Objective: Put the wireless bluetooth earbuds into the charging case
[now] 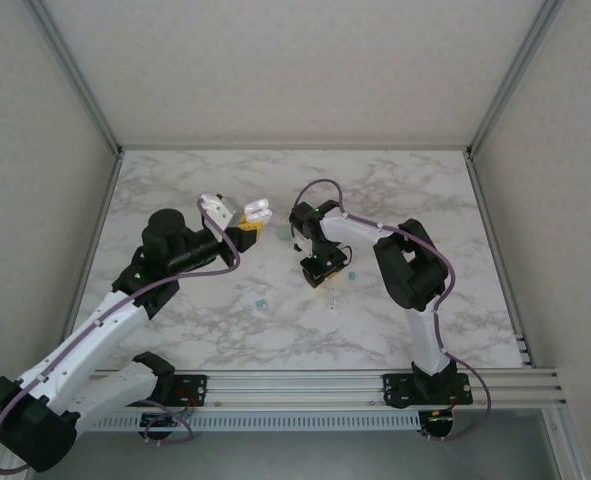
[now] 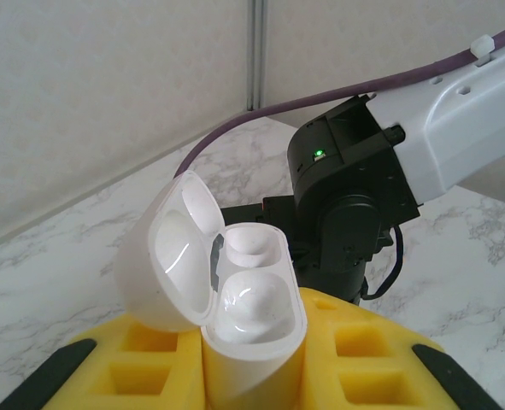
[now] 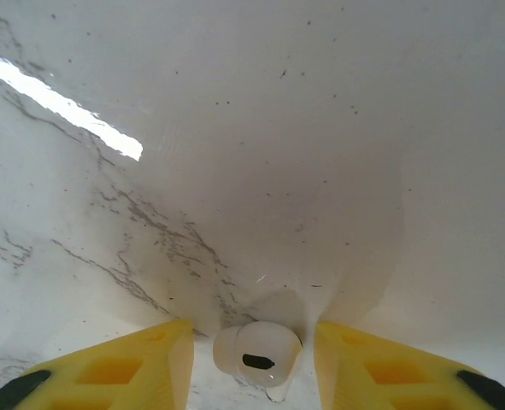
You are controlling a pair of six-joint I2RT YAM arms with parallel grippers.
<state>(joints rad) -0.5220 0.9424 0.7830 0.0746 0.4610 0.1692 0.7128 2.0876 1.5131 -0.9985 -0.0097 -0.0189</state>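
My left gripper (image 2: pixel 252 376) is shut on a white charging case (image 2: pixel 256 312), which stands upright between the yellow fingers (image 2: pixel 363 350). Its lid (image 2: pixel 162 256) is swung open to the left and both wells look empty. In the top view the case (image 1: pixel 258 211) is held above the table's middle left. My right gripper (image 3: pixel 252 335) points down at the marble, open, with a whitish earbud (image 3: pixel 256 352) lying between its yellow fingers (image 3: pixel 128 367) and gaps on both sides. From above, the right gripper (image 1: pixel 320 277) sits just right of the case.
Tiny teal bits lie loose on the marble table (image 1: pixel 175 180), one (image 1: pixel 261 302) ahead of the left arm, another (image 1: pixel 350 273) beside the right gripper. A small pale piece (image 1: pixel 332 303) lies below it. The right arm's black wrist (image 2: pixel 350 196) is close behind the case.
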